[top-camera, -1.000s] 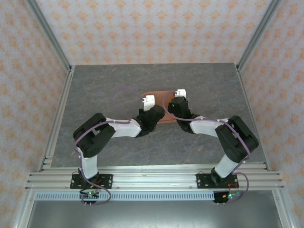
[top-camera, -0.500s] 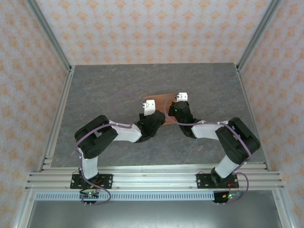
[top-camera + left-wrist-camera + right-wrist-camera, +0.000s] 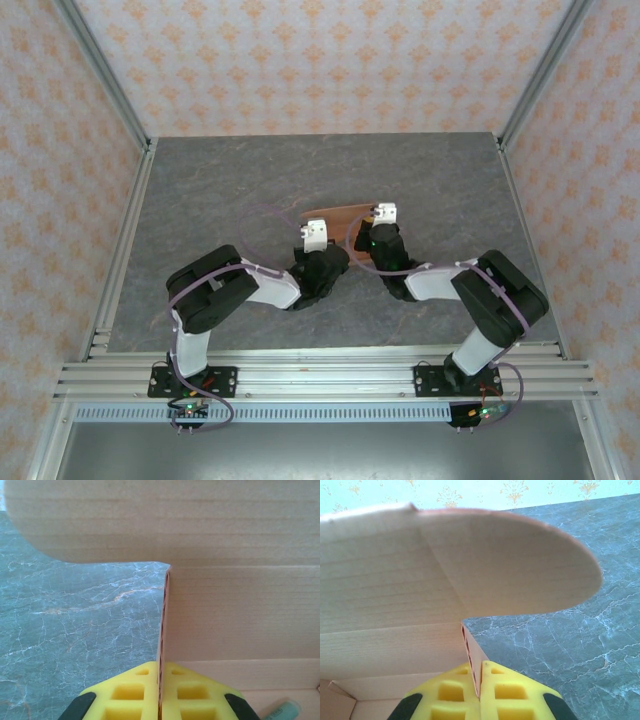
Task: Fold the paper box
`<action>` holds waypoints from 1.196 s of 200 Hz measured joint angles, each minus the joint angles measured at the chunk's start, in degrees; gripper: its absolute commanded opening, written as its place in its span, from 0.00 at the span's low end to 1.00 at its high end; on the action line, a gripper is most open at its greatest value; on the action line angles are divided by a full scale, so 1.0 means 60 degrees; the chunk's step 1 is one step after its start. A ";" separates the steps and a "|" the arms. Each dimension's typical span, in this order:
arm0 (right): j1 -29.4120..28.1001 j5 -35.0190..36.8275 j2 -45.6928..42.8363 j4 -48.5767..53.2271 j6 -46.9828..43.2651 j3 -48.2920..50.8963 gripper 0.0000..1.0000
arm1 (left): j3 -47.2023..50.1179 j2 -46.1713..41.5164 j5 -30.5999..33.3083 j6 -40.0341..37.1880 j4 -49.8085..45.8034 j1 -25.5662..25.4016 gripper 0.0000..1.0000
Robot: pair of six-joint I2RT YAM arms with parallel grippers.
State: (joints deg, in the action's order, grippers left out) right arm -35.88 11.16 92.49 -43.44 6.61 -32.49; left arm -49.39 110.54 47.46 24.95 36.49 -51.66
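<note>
Overhead, most of the paper box (image 3: 335,211) is hidden beneath my two wrists. Only a salmon-orange sliver shows, lying a little beyond the middle of the table (image 3: 200,200). Its long axis runs across the table's width, the right end slightly farther back. My left gripper (image 3: 317,230) and right gripper (image 3: 381,214) sit at that sliver's near edge, toward opposite ends. From up there their jaws are too small to read.

From my left wrist, the yellow foam pads (image 3: 127,696), gridded with square hollows, press together on a thin upright card wall (image 3: 164,625) seen edge-on. This pincer is clamped on the box. Pale ribbed card spreads across the right and top, cut off by the frame, with a rounded flap corner above the grey veined table. I cannot identify the pale green scrap (image 3: 285,711) at the lower right.

From my right wrist, the pads (image 3: 512,696) likewise pinch an upright wall edge with its fluted holes showing. A broad rounded flap (image 3: 520,575) arches overhead, and the box's left part runs out of frame.
</note>
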 measured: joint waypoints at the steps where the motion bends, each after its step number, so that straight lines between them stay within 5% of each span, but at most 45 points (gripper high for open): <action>1: -0.0007 0.0007 0.0000 -0.0022 0.0000 0.0018 0.01 | 0.0000 0.0007 0.0004 -0.0004 0.0007 0.0000 0.07; 94: -0.0255 0.0233 0.0044 -0.1191 0.0036 0.0721 0.01 | 0.0204 0.0444 0.0357 0.0011 0.0943 -0.0091 0.09; 176: -0.1213 0.2157 0.0597 -0.1231 0.1129 0.0404 0.01 | 0.0208 0.0725 0.0739 0.0015 0.1155 -0.0142 0.10; 239: -0.1337 0.2364 0.0991 -0.2448 0.0980 0.0805 0.02 | 0.0528 0.0725 0.0710 0.0011 0.1370 -0.0142 0.13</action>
State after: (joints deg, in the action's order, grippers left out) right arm -43.90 25.34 98.43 -58.13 12.49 -27.66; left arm -46.22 114.89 51.72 25.02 44.71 -52.51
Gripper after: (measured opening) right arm 0.038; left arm 0.123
